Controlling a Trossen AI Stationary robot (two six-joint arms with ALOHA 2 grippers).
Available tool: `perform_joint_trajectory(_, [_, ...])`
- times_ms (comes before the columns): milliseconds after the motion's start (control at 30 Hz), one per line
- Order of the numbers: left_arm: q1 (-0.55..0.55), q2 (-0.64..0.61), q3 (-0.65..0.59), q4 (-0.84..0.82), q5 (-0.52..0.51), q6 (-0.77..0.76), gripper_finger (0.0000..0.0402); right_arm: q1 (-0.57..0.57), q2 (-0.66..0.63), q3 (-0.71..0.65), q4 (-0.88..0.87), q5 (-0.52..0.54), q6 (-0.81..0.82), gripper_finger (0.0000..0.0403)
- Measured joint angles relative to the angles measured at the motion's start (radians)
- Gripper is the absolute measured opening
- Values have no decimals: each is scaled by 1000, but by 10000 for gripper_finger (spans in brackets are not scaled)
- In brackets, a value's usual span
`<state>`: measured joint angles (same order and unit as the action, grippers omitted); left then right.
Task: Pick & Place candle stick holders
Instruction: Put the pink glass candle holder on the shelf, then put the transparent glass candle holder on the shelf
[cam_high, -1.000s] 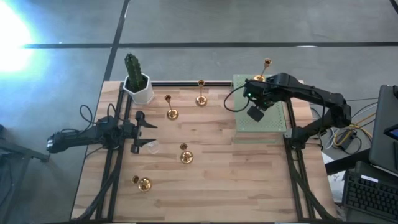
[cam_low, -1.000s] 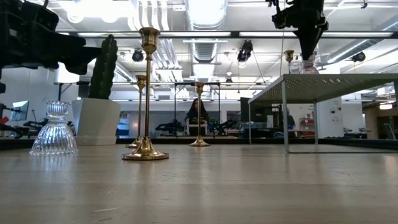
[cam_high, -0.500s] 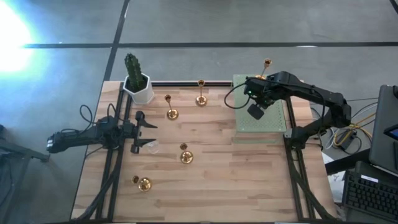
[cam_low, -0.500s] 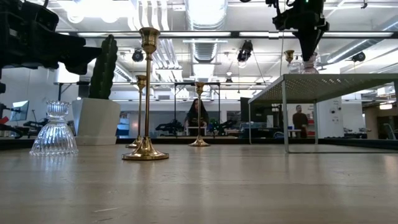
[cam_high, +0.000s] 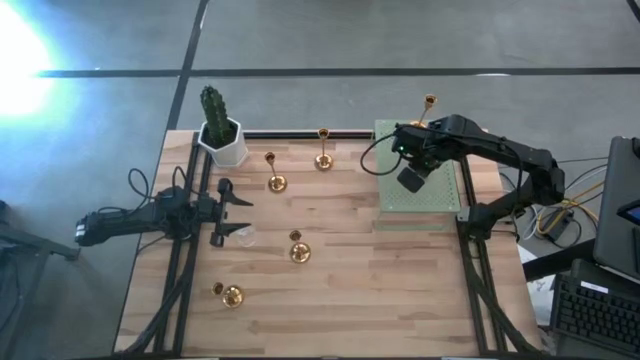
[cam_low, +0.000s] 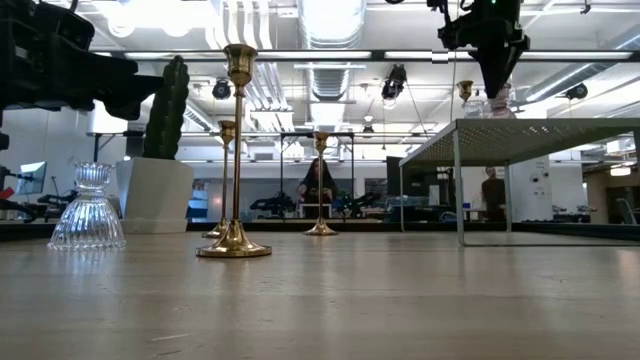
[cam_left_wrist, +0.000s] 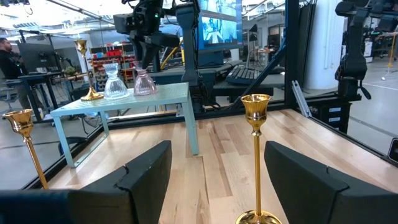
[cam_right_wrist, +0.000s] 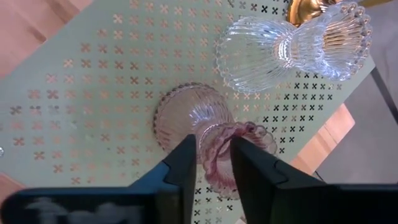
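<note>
My right gripper (cam_right_wrist: 214, 158) hangs over the raised green perforated stand (cam_high: 420, 208) at the table's far right, pointing down at a pinkish glass candle stick holder (cam_right_wrist: 186, 118) that stands on its base there. The fingers stand a little apart. A clear glass holder (cam_right_wrist: 258, 53) and a gold one (cam_high: 426, 112) stand beside it on the stand. Several gold holders (cam_high: 275, 180) (cam_high: 323, 158) (cam_high: 298, 251) stand on the wooden table. My left gripper (cam_high: 234, 213) waits open at the left, next to a clear glass holder (cam_high: 243, 236). My right gripper comes from above, one finger (cam_right_wrist: 183, 165) outside the pink holder's scalloped rim (cam_right_wrist: 217, 146) and the other (cam_right_wrist: 252, 165) over its mouth. I cannot tell whether either finger touches the glass. The holder stands upright on the green stand.
A white pot with a green cactus (cam_high: 222, 138) stands at the far left corner. Another gold holder (cam_high: 230, 294) stands near the front left. Bare wood lies across the table's middle and near right. A keyboard (cam_high: 590, 310) lies off the table to the right.
</note>
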<state>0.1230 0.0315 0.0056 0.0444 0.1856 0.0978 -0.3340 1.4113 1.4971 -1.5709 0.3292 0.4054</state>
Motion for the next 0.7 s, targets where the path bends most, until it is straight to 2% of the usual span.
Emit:
perform_joint_trajectory(533, [0, 0, 0, 0, 0, 0, 262, 0, 0, 27, 0, 9, 6, 234])
perform_joint_trajectory(700, [0, 0, 0, 0, 0, 0, 262, 1, -1, 86, 0, -41, 39, 265])
